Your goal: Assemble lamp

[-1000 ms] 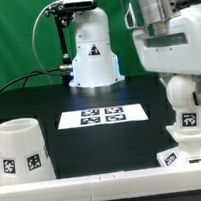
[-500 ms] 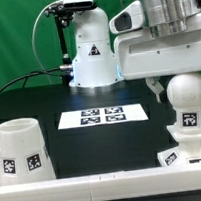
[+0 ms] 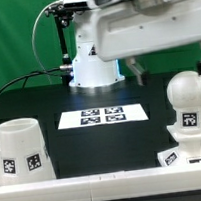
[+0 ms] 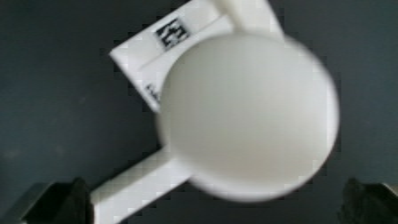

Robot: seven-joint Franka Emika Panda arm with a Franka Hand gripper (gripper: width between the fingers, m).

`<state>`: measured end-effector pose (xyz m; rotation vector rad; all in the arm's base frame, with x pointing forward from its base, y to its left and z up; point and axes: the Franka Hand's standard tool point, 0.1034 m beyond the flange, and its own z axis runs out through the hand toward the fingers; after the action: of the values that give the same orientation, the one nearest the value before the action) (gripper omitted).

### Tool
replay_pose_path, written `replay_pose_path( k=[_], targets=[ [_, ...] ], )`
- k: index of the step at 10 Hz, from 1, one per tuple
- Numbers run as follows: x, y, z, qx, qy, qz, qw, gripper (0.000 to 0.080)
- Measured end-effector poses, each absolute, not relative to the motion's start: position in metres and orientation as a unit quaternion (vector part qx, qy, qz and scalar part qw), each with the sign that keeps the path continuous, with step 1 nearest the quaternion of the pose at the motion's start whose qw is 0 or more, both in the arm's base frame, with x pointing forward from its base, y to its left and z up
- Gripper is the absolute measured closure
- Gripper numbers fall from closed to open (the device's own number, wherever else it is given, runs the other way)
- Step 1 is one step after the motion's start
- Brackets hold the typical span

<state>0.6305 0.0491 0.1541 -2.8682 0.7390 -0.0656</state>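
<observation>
The round-headed white bulb (image 3: 186, 91) stands upright on the blocky square base (image 3: 175, 157) at the exterior view's right. The cone shade (image 3: 20, 149) stands apart at the exterior view's left front. My gripper (image 3: 137, 68) hangs above and to the exterior view's left of the bulb, clear of it. In the wrist view the bulb's head (image 4: 246, 110) fills the middle, over the tagged base (image 4: 169, 40). The gripper (image 4: 214, 203) is open and empty, with its dark fingertips (image 4: 50, 203) spread wide at the picture's corners.
The marker board (image 3: 101, 115) lies flat in the middle of the black table. The robot's white pedestal (image 3: 92, 61) stands at the back. A white rail (image 3: 97, 179) runs along the table's front edge and shows in the wrist view (image 4: 125, 185).
The gripper has lifted off the bulb and moved up and to the exterior view's left. The bulb stays standing on the base. The shade has not moved.
</observation>
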Motion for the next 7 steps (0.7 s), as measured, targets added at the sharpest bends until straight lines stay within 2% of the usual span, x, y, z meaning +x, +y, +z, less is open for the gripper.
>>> replay_pose_path(
  k=[7],
  targets=[
    [0.6305,0.0426,0.1537,-0.968,0.234,-0.024,0.087,0.0101]
  ],
)
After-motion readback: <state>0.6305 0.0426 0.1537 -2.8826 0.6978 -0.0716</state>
